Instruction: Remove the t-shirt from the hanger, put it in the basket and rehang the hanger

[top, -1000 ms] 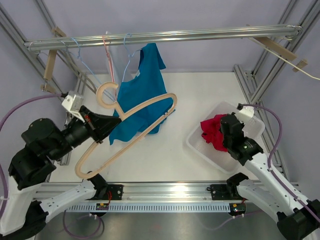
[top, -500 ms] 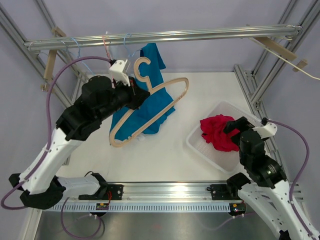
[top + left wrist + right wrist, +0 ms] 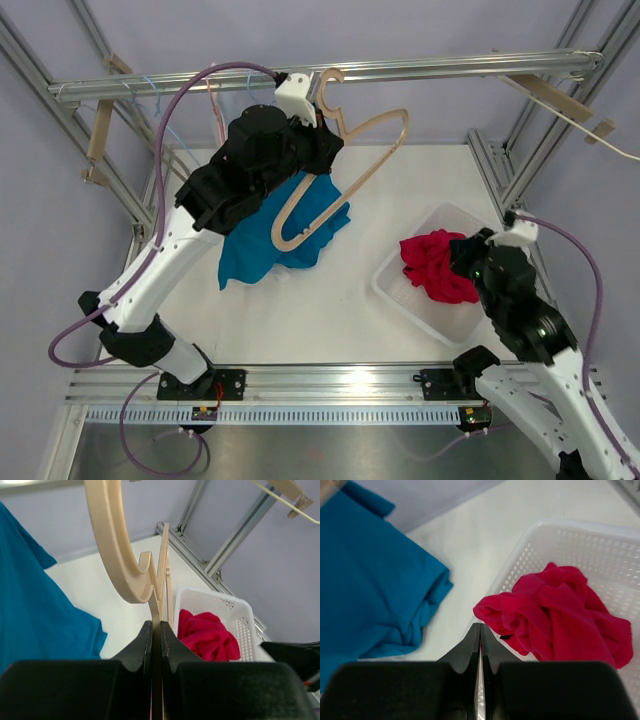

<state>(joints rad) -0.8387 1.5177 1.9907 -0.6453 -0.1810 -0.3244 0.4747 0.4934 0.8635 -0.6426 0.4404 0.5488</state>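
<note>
Pale lilac walls and an aluminium frame enclose a white table [image 3: 420, 180], with a metal rail [image 3: 450, 68] running across the far side above it.

The left arm reaches high toward that rail. Its tool [image 3: 156, 635] is pinched tight on a wooden hanger [image 3: 110, 545], gripping the thin edge of the wood between both fingers. The hanger is bare and held in the air, its hook up close to the rail and its long arms slanting down toward the table. Whether the hook touches the rail cannot be told.

Below the left arm is a blue shirt [image 3: 260, 250]. Its upper part is hidden behind the arm, and its lower part is bunched at the table near the middle.

The red shirt [image 3: 435, 265] is off the hanger and well apart from it, crumpled in a heap inside a white perforated basket [image 3: 600, 545] on the right side of the table.

The right arm is low on that side. Its tool [image 3: 480, 640] has the fingers pressed together with only a hairline slit between them and nothing held. It points at the basket's left rim, just beside the red shirt — contact with either cannot be judged.
</note>
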